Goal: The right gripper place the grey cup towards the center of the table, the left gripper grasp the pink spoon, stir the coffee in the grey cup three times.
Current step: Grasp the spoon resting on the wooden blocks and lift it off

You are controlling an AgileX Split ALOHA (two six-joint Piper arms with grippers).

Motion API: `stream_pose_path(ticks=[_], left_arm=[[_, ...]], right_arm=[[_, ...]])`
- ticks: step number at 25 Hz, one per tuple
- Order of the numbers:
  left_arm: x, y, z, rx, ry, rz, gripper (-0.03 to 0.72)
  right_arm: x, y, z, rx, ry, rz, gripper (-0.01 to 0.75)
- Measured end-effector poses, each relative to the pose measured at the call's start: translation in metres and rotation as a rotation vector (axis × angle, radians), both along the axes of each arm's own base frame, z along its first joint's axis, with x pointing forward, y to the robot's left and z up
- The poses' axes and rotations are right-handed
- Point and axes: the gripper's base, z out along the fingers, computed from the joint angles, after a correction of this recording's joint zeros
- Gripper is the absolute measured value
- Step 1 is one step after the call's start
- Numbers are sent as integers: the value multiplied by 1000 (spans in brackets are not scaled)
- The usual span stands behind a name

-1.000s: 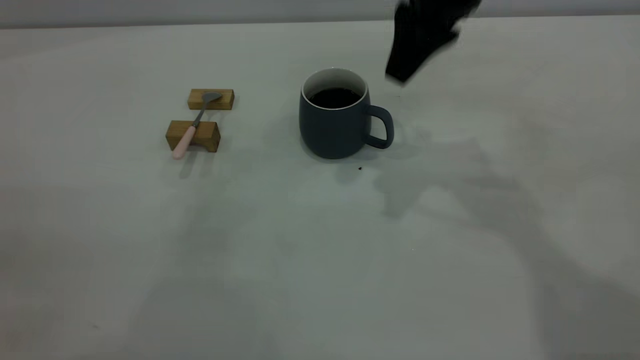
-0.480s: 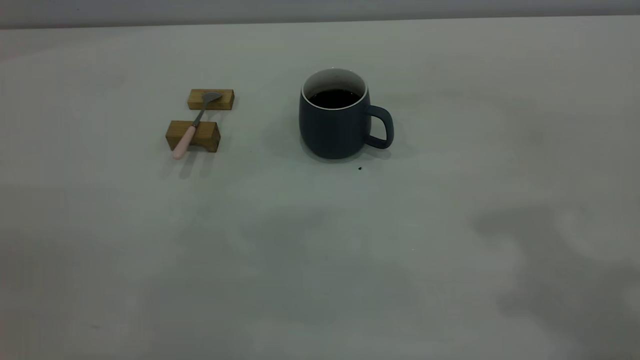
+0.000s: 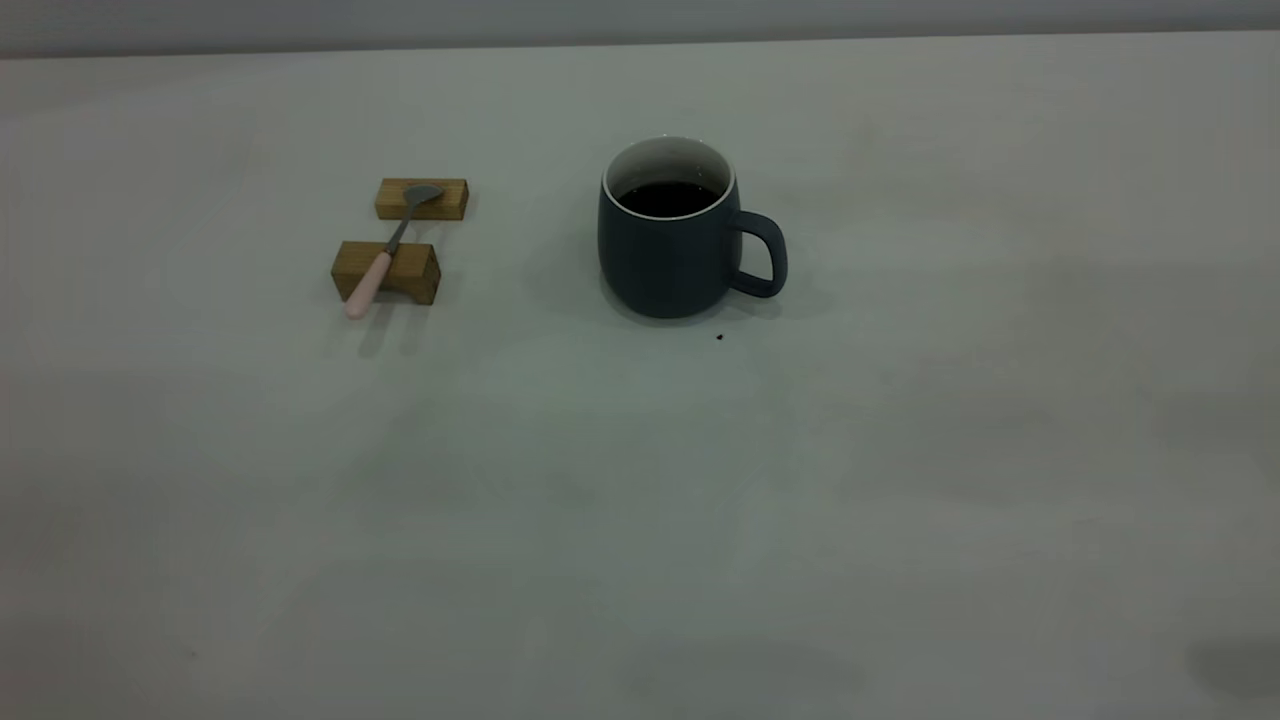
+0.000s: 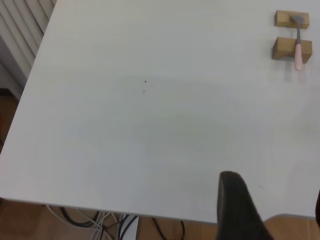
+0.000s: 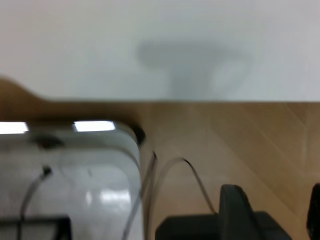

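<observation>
Two wooden blocks (image 3: 400,240) sit toward the far left of the table (image 3: 640,500) in the exterior view, carrying the pink spoon (image 3: 385,252) across them, handle end overhanging the nearer block. The grey cup (image 3: 672,232) stands near the middle, closer to the far edge, with coffee (image 3: 668,196) inside and its handle pointing right. A tiny black speck (image 3: 719,337) lies just in front. No arm appears here.

From the left wrist, the left gripper (image 4: 272,210) hangs over the table's edge, fingers spread wide and empty; cables (image 4: 115,225) trail on a wooden floor (image 4: 30,220).

From the right wrist, the right gripper (image 5: 272,212) hangs beyond the table edge above the floor, fingers apart, empty.
</observation>
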Motion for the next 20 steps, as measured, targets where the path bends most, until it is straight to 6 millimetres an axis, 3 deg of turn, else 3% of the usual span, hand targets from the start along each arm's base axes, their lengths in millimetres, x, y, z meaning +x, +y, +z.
stream_pose_path(ticks=[4,10,16,20], left_arm=[[0,0,0,0,0,0,453],[0,0,0,0,0,0,453],[0,0,0,0,0,0,453],[0,0,0,0,0,0,453]], right_arm=[[-14,-15,13,32,-147,-129,381],[-55,-30,32,35,-449,-226,381],[-94,-34,37,73,-696,-235,381],[-101,-35,37,73,-733,-239,381]])
